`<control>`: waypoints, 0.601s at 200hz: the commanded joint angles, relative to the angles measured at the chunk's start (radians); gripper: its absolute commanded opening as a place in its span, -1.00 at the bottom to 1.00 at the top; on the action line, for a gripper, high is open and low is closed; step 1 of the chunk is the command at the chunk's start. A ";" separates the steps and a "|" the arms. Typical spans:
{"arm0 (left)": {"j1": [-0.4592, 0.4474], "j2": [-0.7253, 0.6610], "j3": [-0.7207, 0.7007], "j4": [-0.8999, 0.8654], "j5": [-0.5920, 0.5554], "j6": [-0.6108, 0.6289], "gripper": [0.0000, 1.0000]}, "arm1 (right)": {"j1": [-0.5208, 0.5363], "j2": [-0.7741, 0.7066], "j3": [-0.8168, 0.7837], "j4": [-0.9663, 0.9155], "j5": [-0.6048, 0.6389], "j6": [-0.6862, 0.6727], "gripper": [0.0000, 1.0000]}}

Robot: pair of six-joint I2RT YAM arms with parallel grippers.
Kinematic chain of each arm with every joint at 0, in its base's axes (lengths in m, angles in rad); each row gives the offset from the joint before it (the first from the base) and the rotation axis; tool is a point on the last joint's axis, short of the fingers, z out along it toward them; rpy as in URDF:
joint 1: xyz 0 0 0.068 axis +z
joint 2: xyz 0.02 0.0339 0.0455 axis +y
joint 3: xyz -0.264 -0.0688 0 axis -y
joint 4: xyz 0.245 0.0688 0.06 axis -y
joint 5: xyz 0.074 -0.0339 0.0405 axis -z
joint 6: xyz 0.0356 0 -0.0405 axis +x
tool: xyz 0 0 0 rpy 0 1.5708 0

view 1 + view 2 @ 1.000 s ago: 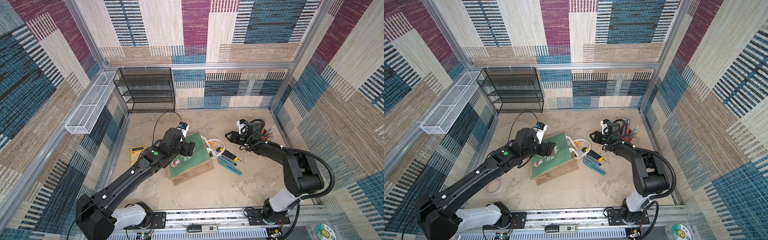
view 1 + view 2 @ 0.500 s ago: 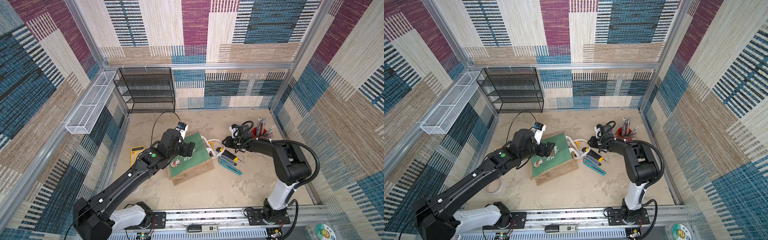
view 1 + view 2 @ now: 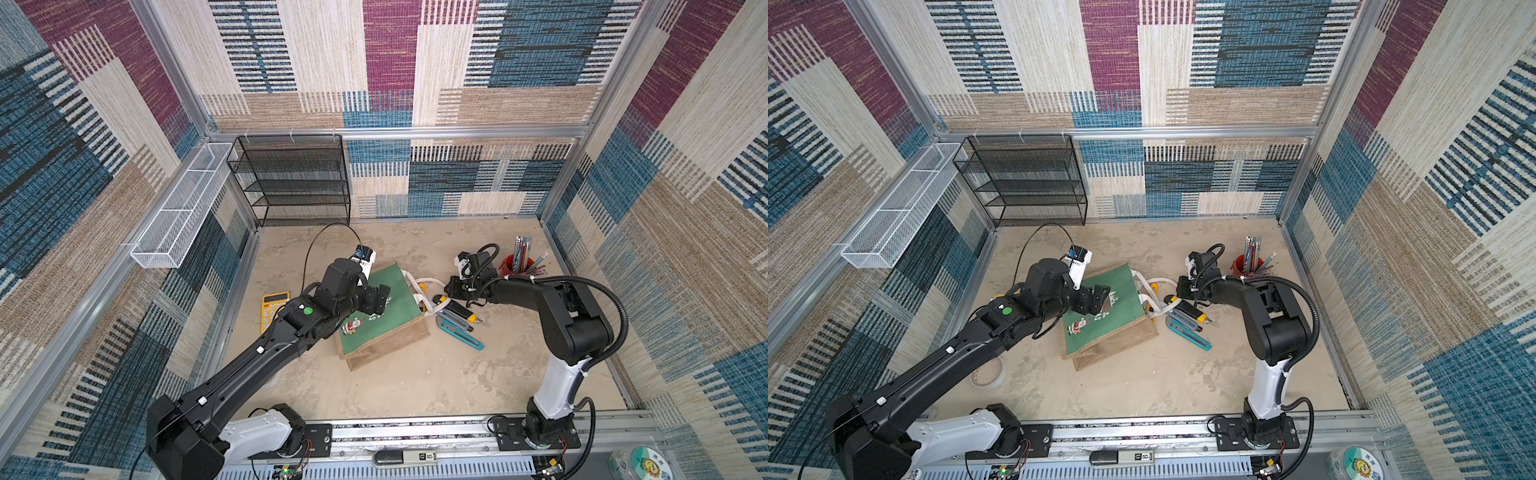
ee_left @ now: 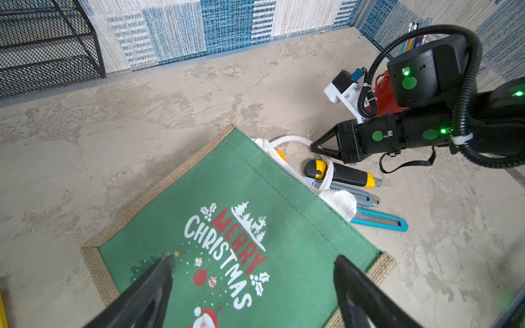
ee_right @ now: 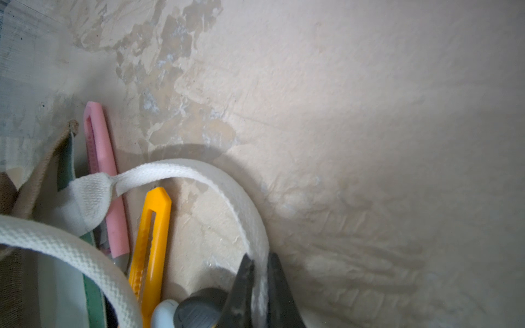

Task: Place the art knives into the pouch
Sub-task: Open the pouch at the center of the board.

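Observation:
The pouch (image 3: 395, 320) (image 3: 1121, 309) lies on its side on the floor, green "Merry Christmas" face (image 4: 227, 184) up, mouth toward the right arm. Several art knives lie at that mouth: a black-and-yellow one (image 4: 343, 173) (image 3: 457, 309), a grey-blue one (image 4: 349, 196), a teal one (image 4: 380, 223) (image 3: 461, 334), a yellow one (image 5: 150, 235) and a pink one (image 5: 102, 170). My right gripper (image 5: 260, 255) (image 3: 448, 289) (image 4: 312, 147) is shut on the pouch's white handle (image 5: 199, 170) (image 4: 292, 139), low by the floor. My left gripper (image 4: 253, 257) (image 3: 378, 299) hovers open over the green face.
A red cup of pens (image 3: 513, 264) stands behind the right arm near the right wall. A yellow calculator (image 3: 272, 309) lies under the left arm, with a tape roll (image 3: 988, 374) nearer the front. A black mesh rack (image 3: 299, 183) and white wire basket (image 3: 178, 208) line the back left.
My right gripper has moved down at the pouch's mouth and closed on the white handle. The left arm has hardly moved, its jaws a touch wider.

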 commanded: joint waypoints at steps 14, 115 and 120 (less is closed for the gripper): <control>0.001 -0.014 0.033 -0.061 -0.014 -0.029 0.82 | -0.001 -0.051 0.017 0.031 -0.062 0.028 -0.87; 0.001 -0.033 0.036 -0.074 0.004 -0.016 0.84 | 0.022 -0.270 0.178 -0.012 -0.176 0.094 -1.00; 0.001 -0.034 0.039 -0.074 0.011 -0.011 0.84 | 0.028 -0.274 0.198 -0.023 -0.174 0.087 -1.00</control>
